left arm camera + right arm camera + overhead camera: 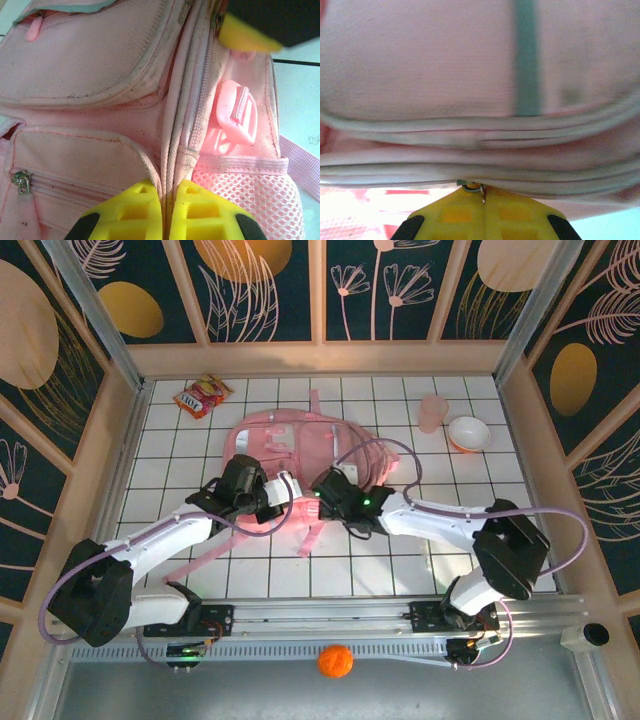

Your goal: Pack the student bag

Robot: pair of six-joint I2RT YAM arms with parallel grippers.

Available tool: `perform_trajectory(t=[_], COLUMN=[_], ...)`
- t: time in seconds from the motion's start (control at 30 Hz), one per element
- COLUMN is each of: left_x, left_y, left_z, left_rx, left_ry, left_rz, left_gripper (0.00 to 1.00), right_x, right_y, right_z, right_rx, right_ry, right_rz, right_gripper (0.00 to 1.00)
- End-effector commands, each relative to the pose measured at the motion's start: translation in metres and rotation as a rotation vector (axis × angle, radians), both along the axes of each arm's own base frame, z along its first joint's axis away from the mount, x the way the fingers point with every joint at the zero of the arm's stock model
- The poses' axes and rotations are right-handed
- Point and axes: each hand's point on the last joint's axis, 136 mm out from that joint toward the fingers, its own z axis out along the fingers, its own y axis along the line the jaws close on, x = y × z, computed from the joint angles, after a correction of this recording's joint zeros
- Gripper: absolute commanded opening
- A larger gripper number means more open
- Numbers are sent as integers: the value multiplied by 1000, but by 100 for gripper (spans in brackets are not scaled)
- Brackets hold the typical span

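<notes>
Left gripper [167, 189] clamped, soft pink student bag [90, 65]

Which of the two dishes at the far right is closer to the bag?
The pink cup: it sits left of the white bowl, nearer the edge of the bag.

- Top external: fixed above and behind my arm bases [190, 618], which sit at the lower edge. It looks down and forward over the whole counter [200, 445] from well back, with the student bag [300, 440] mid-frame.
- Left wrist: rides just behind my left pincer [168, 186], fingers at the lower edge, facing the bag's pockets at close range.
- Right wrist: behind my right pincer [484, 192], so near the bag's fabric that it blurs.
- Shared: all three take in the bag; the top view places both wrist cameras at its near edge.
</notes>
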Motion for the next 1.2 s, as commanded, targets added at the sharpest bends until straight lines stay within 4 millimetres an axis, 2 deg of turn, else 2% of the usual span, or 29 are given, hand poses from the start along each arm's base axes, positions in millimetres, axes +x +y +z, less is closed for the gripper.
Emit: perform_trajectory(t=[0.0,0.1,0.2,0.27,0.4,0.47,0.63,0.73,0.8,0.83,0.93,1.0,1.07,1.17], left_x=[8,8,8,7,3,5,19,24,26,25,15,0,-12,-13], left_y=[12,15,15,14,4,-3,-4,6,21,32,63,67,72,85], left_z=[-1,-3,-4,-4,9,25,69,80,74,65,22,0,-14,-25], left_rx=[45,49,51,45,-61,-172,-428,-525,-526,-503,-410,-389,-392,-411], left_ry=[-5,-4,4,9,45,97,259,370,428,453,486,560,618,595], left_rz=[47,56,53,56,69,130,391,573,732,822,1015,1054,1100,1184], left_gripper=[0,0,0,0,0,18,50,51,49,48,46,46,46,45], right_x=[10,11,13,12,3,1,1,1,0,0,-1,-2,-3,-7], right_y=[-57,-81,-93,-94,-76,-72,-67,-62,-60,-59,-55,-52,-50,-44], right_z=[-1,-3,-2,0,0,-1,-3,-3,-4,-5,-8,-8,-9,-9], right_rx=[-81,-54,-11,16,85,96,85,82,80,80,80,77,72,85], right_ry=[-7,6,4,12,37,44,49,51,56,59,66,68,69,74], right_rz=[-109,-131,-120,-104,-34,-24,-5,8,10,11,20,28,33,36], right_gripper=[0,0,0,0,0,0,0,0,0,0,0,0,0,0])
